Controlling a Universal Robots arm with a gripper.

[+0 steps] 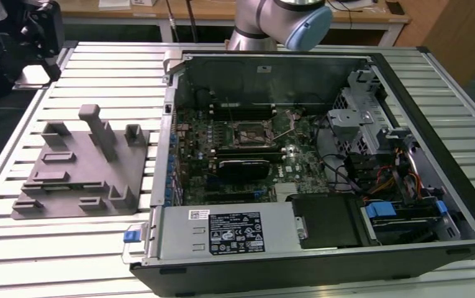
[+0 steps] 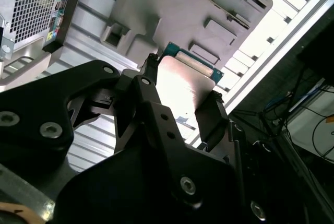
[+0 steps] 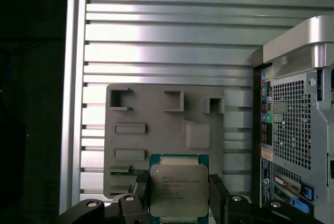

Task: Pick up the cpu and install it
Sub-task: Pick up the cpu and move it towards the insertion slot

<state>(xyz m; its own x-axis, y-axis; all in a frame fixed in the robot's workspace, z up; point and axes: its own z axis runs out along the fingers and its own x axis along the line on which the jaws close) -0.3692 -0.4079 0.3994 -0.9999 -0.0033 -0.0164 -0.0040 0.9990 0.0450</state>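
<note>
Pickup is done: my hand point(image 3: 178, 197) is closed on the cpu point(image 3: 176, 187), lifted clear of the grey block point(image 3: 156, 130); installing is left.

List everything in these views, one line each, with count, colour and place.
cpu: one, pale silver top with a green edge, gripped over the grey block, in both wrist views.
grey block: one, grey with upright tabs, on the table at the exterior view's left of the computer case.
computer case: one, black and grey, lying on the table with its side open.
socket: one, dark square frame, on the board mid-case.
table: one, silver, slatted, under everything.
arm: one, silver-grey with a blue cap, behind the case.
hand: one, black, shut on the cpu.
</note>
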